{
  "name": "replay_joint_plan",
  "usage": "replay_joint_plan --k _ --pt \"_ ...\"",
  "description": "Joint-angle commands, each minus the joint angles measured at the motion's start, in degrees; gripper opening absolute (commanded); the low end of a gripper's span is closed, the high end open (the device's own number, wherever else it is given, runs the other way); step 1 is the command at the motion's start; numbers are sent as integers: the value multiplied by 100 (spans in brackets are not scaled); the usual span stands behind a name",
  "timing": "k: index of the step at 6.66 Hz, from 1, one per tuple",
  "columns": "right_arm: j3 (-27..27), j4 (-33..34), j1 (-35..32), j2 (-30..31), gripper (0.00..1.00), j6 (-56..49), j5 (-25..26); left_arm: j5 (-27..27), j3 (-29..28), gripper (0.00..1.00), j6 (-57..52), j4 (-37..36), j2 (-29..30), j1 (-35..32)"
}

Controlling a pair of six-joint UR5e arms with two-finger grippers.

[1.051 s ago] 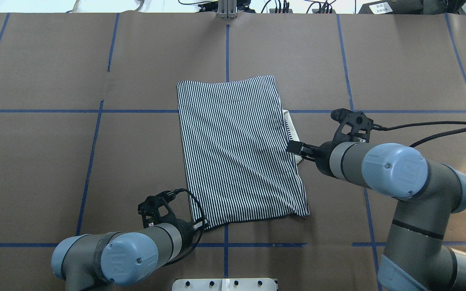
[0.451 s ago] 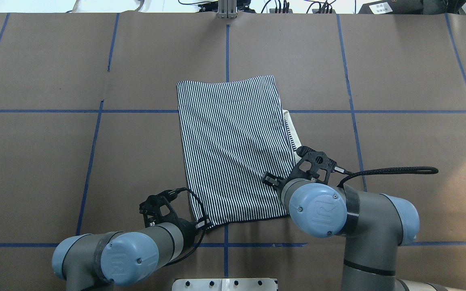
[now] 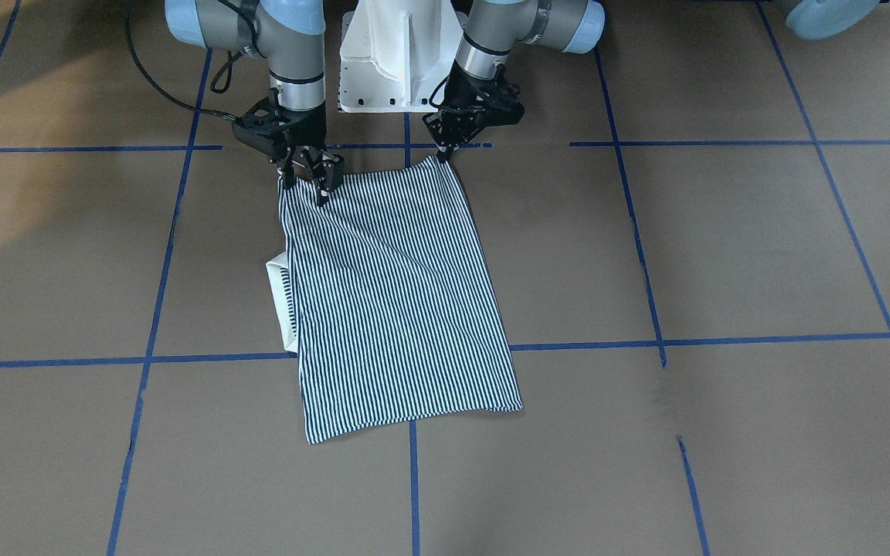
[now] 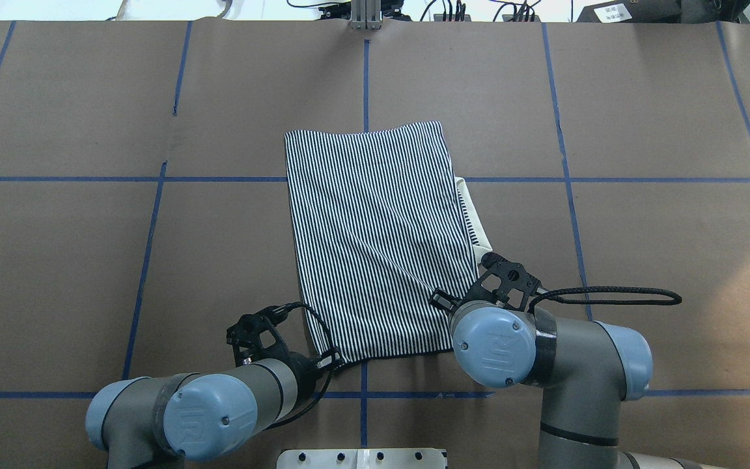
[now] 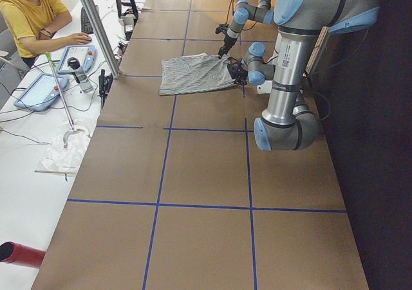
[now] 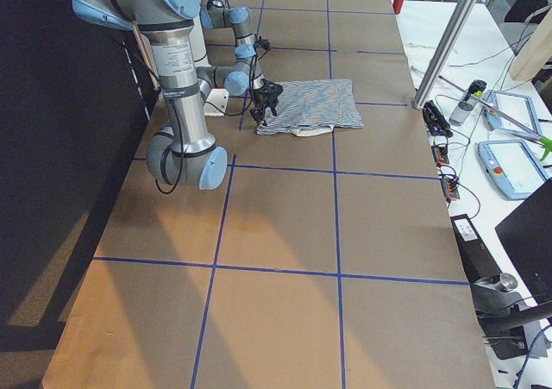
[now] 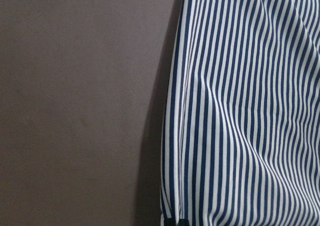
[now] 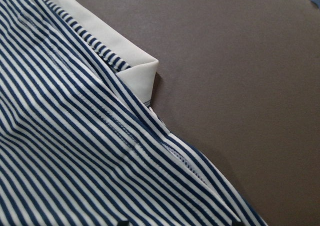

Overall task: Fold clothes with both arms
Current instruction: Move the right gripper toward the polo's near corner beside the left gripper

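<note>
A: Change against the earlier overhead frames?

B: The right arm (image 4: 544, 352) has swung in from the collar side to the near right corner of the polo shirt (image 4: 375, 228) and now covers that corner. The left arm (image 4: 219, 404) has barely shifted. The shirt has not moved.

A: End effectors?

B: Right end effector (image 3: 308, 184): jaws apart, tips down on either side of the corner hem. Its wrist view shows fabric between the two tips, not clamped. Left end effector (image 3: 443, 158): fingers drawn together to a point on the other near corner, pinching the hem.

A: Lay of the cloth?

B: Folded to a long striped panel, flat at mid-worktop (image 4: 642, 117), long axis running away from the robot. The white collar (image 4: 474, 218) pokes out past the right long edge. A slight diagonal crease runs toward the near right corner.

A: Room?

B: Bare brown paper on all sides, wide to left and right and beyond the far edge. The near edge lies just short of the blue tape line (image 4: 427, 394) in front of the white pedestal (image 3: 395, 54).
</note>
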State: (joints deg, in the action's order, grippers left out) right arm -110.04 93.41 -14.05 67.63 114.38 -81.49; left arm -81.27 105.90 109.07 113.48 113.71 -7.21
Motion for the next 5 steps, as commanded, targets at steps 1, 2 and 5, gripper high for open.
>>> replay_joint_plan --k 1,2,5 --pt "96 10 77 -5 74 40 -7 -3 -26 0 0 7 2 0" --pt "140 10 121 -13 74 49 -7 -12 -26 0 9 7 2 0" --pt "211 10 183 -57 46 250 19 -3 -26 0 9 7 2 9"
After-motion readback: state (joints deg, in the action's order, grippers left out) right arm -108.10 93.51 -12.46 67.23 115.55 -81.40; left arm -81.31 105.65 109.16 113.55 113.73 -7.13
